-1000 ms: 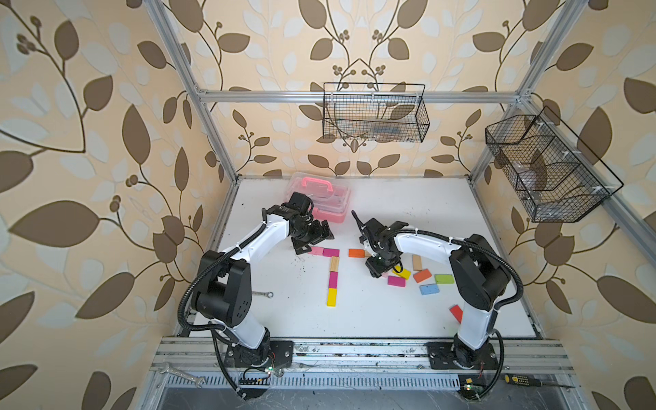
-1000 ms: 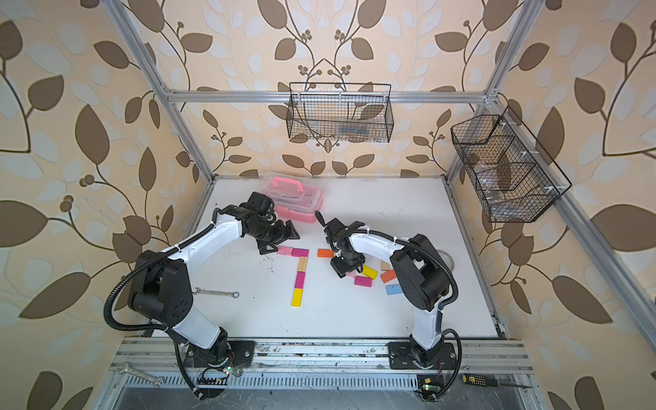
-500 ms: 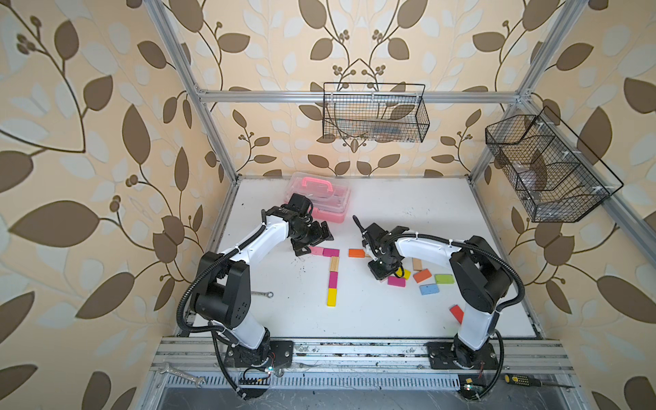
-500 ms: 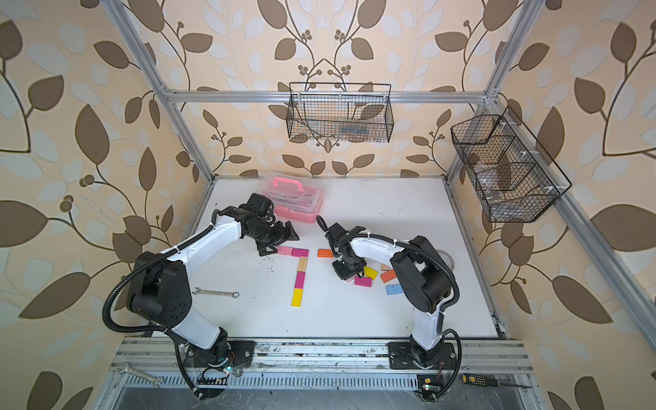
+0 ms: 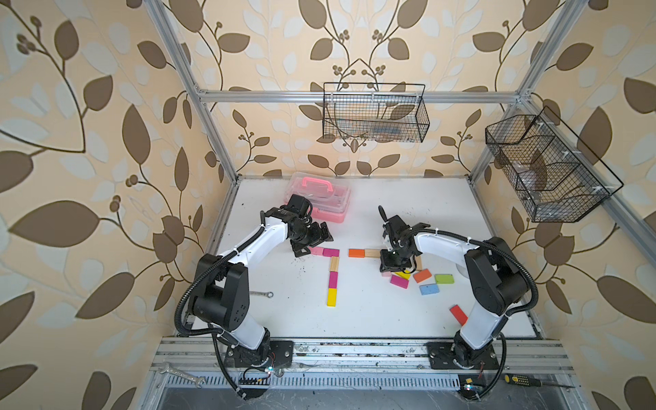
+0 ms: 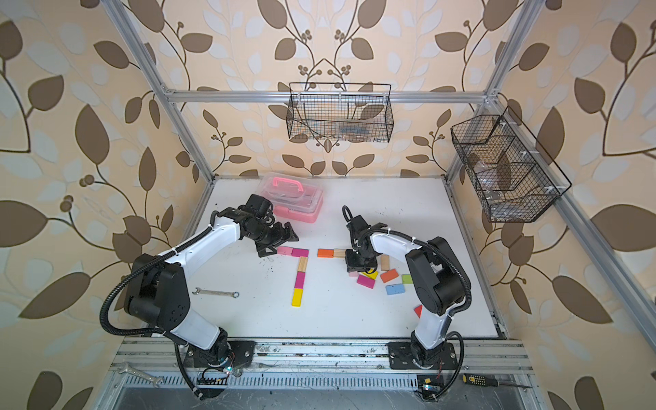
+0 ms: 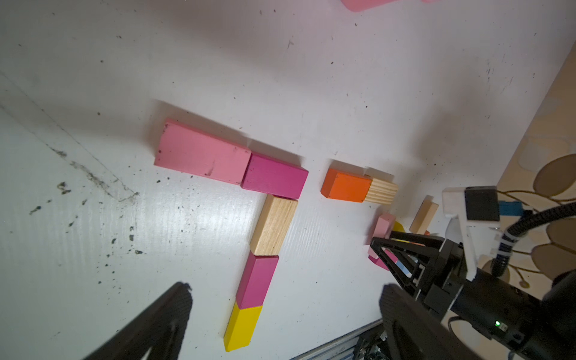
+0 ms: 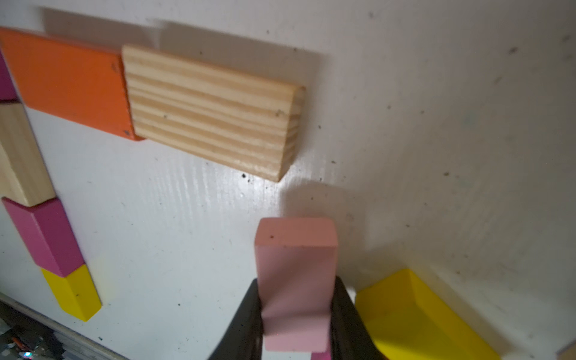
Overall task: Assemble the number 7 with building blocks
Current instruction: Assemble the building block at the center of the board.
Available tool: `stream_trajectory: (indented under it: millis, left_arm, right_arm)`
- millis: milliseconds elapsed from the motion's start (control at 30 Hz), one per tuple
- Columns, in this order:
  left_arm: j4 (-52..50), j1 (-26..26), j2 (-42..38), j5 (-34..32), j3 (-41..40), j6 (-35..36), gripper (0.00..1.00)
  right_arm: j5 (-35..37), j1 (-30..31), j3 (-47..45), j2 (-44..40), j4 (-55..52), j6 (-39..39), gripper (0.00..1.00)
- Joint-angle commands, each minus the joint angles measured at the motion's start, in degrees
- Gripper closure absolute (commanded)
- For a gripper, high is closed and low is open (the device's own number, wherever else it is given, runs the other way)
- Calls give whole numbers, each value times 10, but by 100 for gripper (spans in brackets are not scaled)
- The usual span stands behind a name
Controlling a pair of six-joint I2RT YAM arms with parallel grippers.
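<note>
Pink building block [image 8: 296, 274]: now clamped in right gripper [image 5: 394, 267], jaws closed from half open, at loose pile [image 5: 427, 281] toward counter's [image 5: 390, 319] right edge, probably stem under wood block [image 5: 372, 253]; left gripper [image 5: 314, 241] wide open, empty, beside number 7 [image 5: 333, 271].

**Fifteen small flat rectangular blocks [image 5: 333, 279] in eight finishes**

Three magenta blocks [image 5: 331, 252] [image 5: 399, 281], three plain wood blocks [image 5: 334, 263] [image 5: 372, 253] [image 6: 385, 262], two pale pink blocks [image 5: 316, 251] [image 8: 296, 274], two yellow blocks [image 5: 331, 297] [image 5: 404, 275], two orange blocks [image 5: 356, 252] [image 5: 422, 275] — then one green block [image 5: 444, 278], one blue block [image 5: 429, 289] and one red block [image 5: 458, 314].

Besides these: two black wire baskets [image 5: 372, 117] [image 5: 568, 209], two steel spanners [image 5: 261, 294] [image 5: 181, 375], one pink clear-lidded plastic case [image 5: 337, 214], one yellow-and-black screwdriver [image 5: 520, 380] — and two white-and-black robot arms [image 5: 255, 245] [image 5: 443, 245].
</note>
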Motion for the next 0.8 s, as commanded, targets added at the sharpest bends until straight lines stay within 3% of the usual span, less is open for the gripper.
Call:
stream_trajectory:
  millis: [0, 567, 767]
  left_arm:
    - [4, -1, -25, 0, -6, -4, 3]
    - [-12, -1, -24, -2, 4, 5, 3]
    - [-13, -1, -21, -1, 7, 7, 3]
  right_arm:
    - [-28, 4, 3, 5, 6, 17, 82]
    - [-11, -1, 30, 45, 8, 23, 81]
    - [-9, 0, 38, 51, 2, 22, 65]
